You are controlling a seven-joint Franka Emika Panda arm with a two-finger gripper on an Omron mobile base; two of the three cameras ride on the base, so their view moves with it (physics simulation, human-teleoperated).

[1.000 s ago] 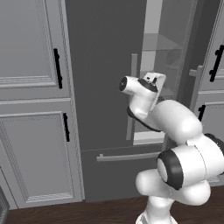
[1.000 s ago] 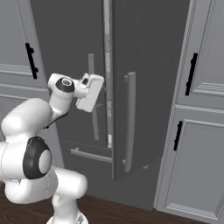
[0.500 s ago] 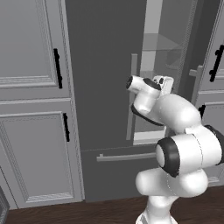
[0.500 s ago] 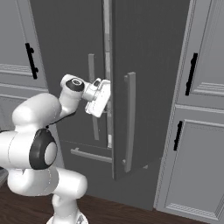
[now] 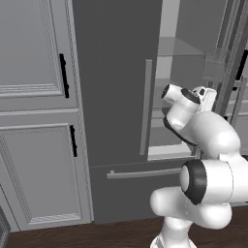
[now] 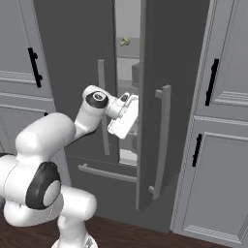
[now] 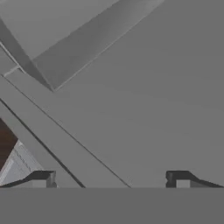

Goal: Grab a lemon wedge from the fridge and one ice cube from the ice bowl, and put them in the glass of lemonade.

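Note:
The fridge (image 5: 111, 72) (image 6: 72, 58) is tall and dark grey; its left door is shut and its right door (image 6: 169, 58) stands ajar. Pale shelves (image 5: 177, 48) show in the gap. My gripper (image 6: 132, 141) (image 7: 110, 178) is in that gap at mid height, by the right door's inner edge. It is open, its fingertips (image 7: 41, 177) wide apart with nothing between them, facing flat grey surfaces. A small yellowish lump (image 6: 125, 42) sits on an upper shelf; I cannot tell whether it is the lemon wedge. The ice bowl and the glass of lemonade are out of view.
Light grey panelled cabinets with black handles flank the fridge on the left (image 5: 34, 145) and right (image 6: 218, 145). The open door's long bar handle (image 6: 164, 135) juts out right of my hand. The bottom drawer's bar (image 5: 145, 172) runs below, above the dark wood floor (image 5: 97, 232).
The right fridge door has swung wider, so the gap shows more of the inside. My hand has moved rightward and deeper into that gap. The jaws have stayed wide apart.

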